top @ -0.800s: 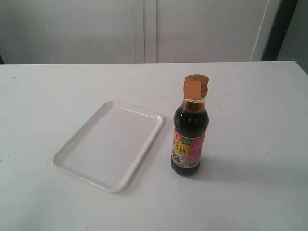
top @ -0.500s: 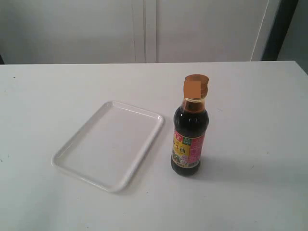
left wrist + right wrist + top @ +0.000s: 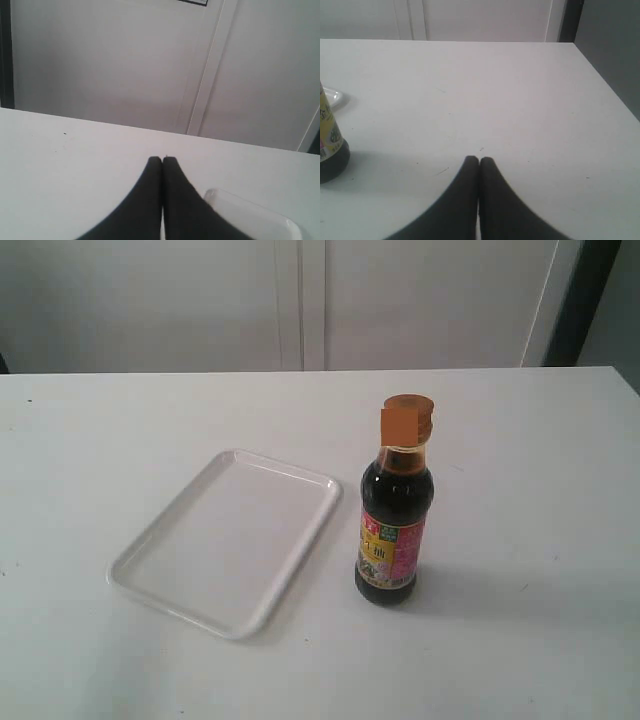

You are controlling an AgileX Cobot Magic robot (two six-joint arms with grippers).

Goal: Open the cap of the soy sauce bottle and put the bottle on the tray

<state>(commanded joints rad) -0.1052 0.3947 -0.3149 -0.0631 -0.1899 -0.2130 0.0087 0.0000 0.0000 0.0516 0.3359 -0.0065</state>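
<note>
The soy sauce bottle (image 3: pixel 394 525) stands upright on the white table, its orange-brown cap (image 3: pixel 407 419) closed on top. Just left of it lies the white tray (image 3: pixel 228 540), with nothing in it. Neither gripper shows in the exterior view. In the left wrist view my left gripper (image 3: pixel 162 159) is shut and holds nothing, with a corner of the tray (image 3: pixel 250 215) beside it. My right gripper (image 3: pixel 479 160) is shut and holds nothing too, hovering over bare table. The bottle's lower body (image 3: pixel 330 150) shows at the edge of the right wrist view, well apart from the fingers.
A white wall with panel seams (image 3: pixel 300 300) runs behind the table's far edge. A dark vertical strip (image 3: pixel 580 300) stands at the back right. The table's right edge (image 3: pixel 605 82) shows in the right wrist view.
</note>
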